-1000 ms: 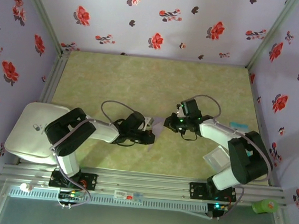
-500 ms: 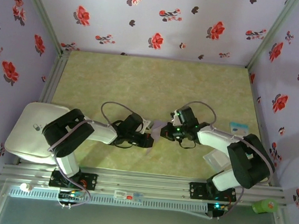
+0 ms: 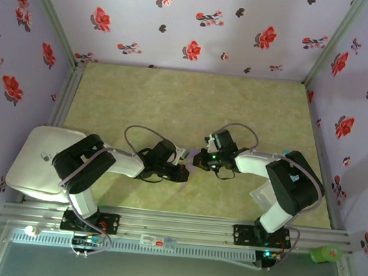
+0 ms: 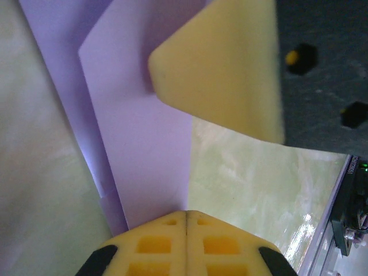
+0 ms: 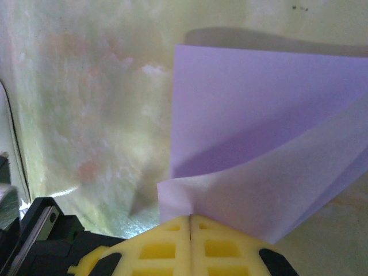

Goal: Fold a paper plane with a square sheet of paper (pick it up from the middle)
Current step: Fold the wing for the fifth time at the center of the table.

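right gripper point(image 3: 199, 160) edged left and down near the surface's middle, now nearly nose to nose with left gripper point(image 3: 182, 159). Its jaws went from slightly apart to fully pinched on the folded square sheet of paper point(image 5: 259, 132).

Soft, even light; wrist views blur up close, with glare streaks on the table point(image 4: 259, 190).

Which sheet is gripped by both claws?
The folded lavender paper, pinched by left claw and right claw; the translucent plastic square lies untouched by the right arm's base.
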